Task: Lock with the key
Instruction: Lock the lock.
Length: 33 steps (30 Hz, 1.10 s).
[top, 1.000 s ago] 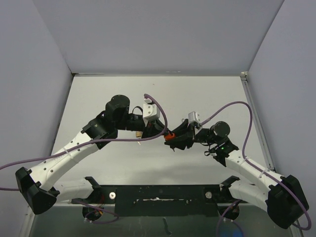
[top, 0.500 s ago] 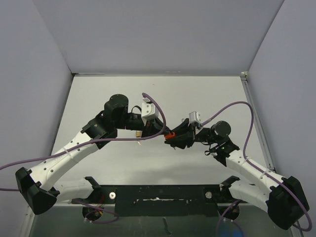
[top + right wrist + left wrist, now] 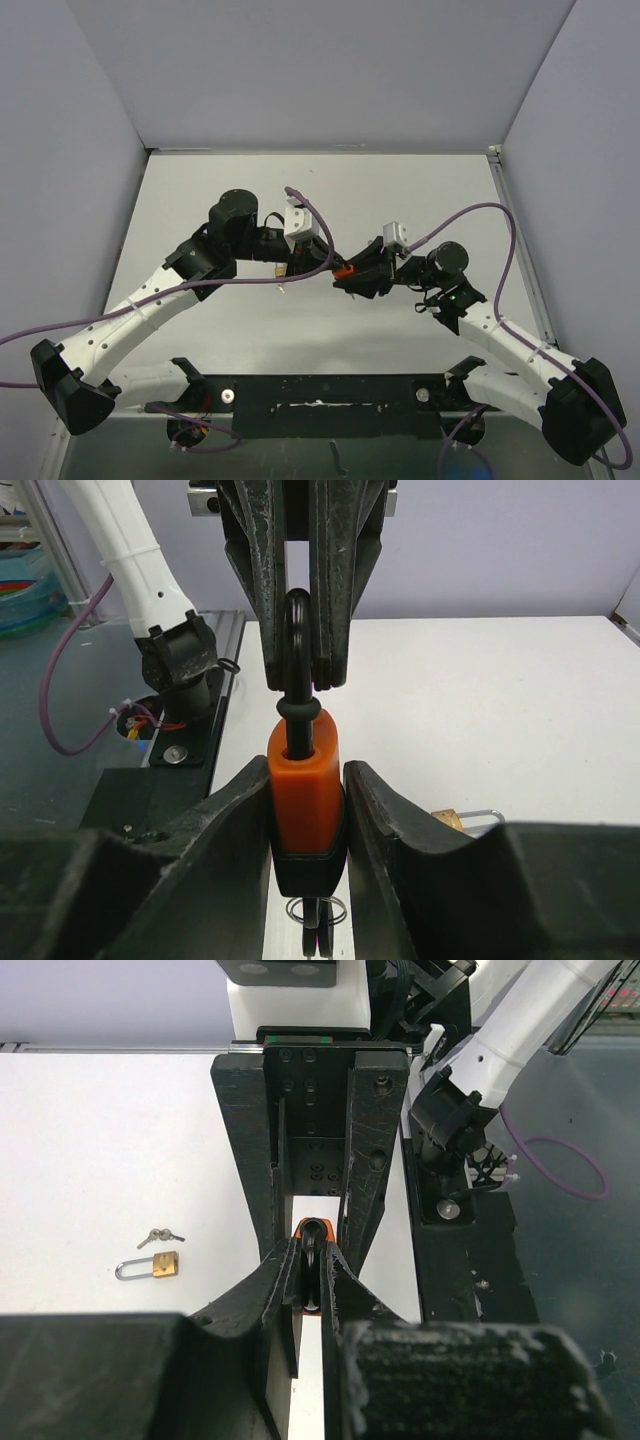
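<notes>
Right hand (image 3: 306, 810) is clenched on the orange padlock (image 3: 303, 770), held mid-air over the desk (image 3: 480, 710). From above, left hand (image 3: 313, 1276) is pinched tight on the black shackle (image 3: 297, 645). Key (image 3: 316, 932) seems seated in the underside, ring dangling. Looks like the shackle-seating step. Next: press shackle and body squarely together, then free one hand for the key.

Key (image 3: 318, 938) — half out of frame
</notes>
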Each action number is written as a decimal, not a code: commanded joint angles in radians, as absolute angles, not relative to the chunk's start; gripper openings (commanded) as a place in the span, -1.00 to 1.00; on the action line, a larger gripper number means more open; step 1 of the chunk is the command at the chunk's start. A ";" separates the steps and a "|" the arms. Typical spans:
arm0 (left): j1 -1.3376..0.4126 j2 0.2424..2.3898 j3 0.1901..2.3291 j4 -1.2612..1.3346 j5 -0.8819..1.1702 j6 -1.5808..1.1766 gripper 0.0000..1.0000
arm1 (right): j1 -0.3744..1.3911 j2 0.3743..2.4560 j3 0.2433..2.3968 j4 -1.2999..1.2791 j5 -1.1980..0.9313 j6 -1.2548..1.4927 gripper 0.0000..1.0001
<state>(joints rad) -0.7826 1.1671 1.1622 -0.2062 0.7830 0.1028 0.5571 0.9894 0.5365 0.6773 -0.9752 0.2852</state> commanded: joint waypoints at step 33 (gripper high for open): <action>-0.809 1.253 1.129 -0.248 0.871 0.040 -1.00 | 0.541 0.875 0.841 0.845 -0.764 0.325 -1.00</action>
<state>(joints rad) -0.7753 1.1675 1.1828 -0.0208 0.8047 0.0631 0.5362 0.9211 0.6842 0.6044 -0.9081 0.3336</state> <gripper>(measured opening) 0.063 0.302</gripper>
